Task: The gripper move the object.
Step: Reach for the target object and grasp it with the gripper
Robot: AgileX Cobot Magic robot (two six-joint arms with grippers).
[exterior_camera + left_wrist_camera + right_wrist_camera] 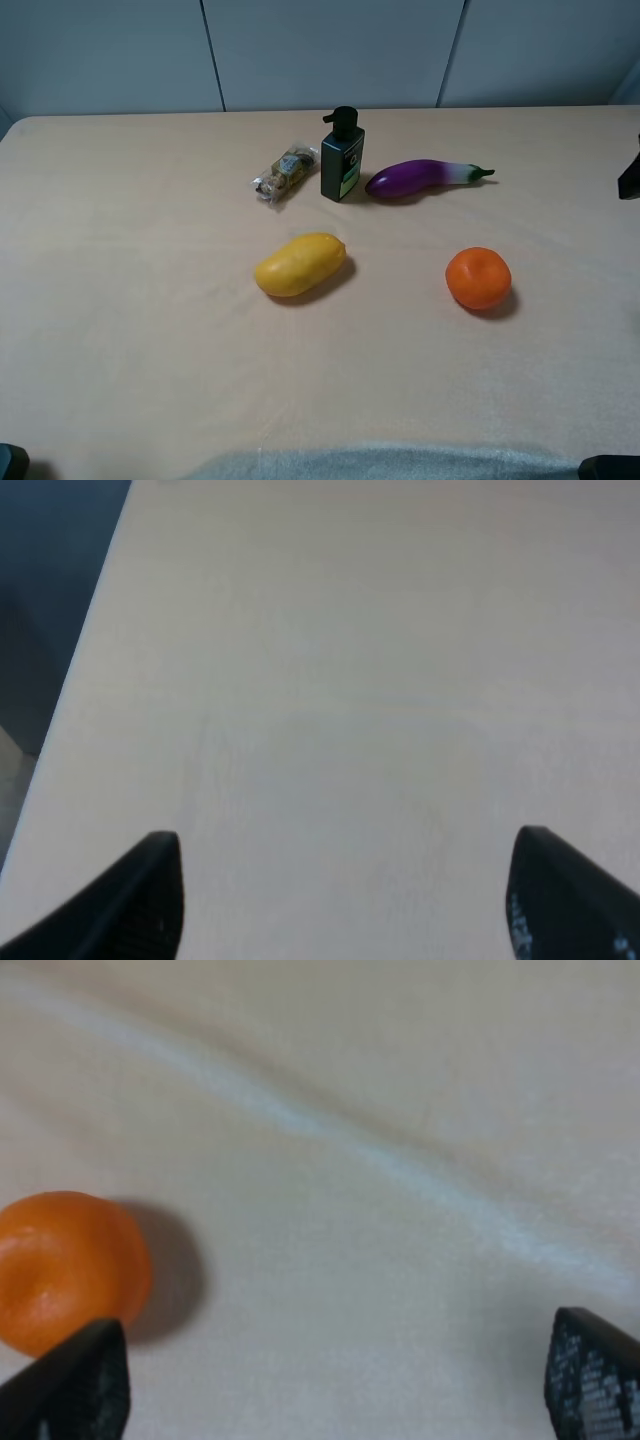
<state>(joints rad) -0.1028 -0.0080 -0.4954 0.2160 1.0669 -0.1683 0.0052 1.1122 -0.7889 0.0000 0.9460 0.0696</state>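
Note:
The round bright orange fruit (478,278) lies on the beige table, right of the middle. It also shows in the right wrist view (68,1268), just beyond one black fingertip (75,1385). My right gripper (335,1380) is open and empty. In the high view only a black bit of the right arm (630,176) shows at the right edge. My left gripper (345,895) is open and empty over bare table near its edge; it does not show in the high view.
A yellow mango-like fruit (300,265) lies at the middle. At the back stand a dark pump bottle (342,157), a purple eggplant (420,177) and a snack packet (283,175). A crease in the cloth (330,1135) runs past the right gripper.

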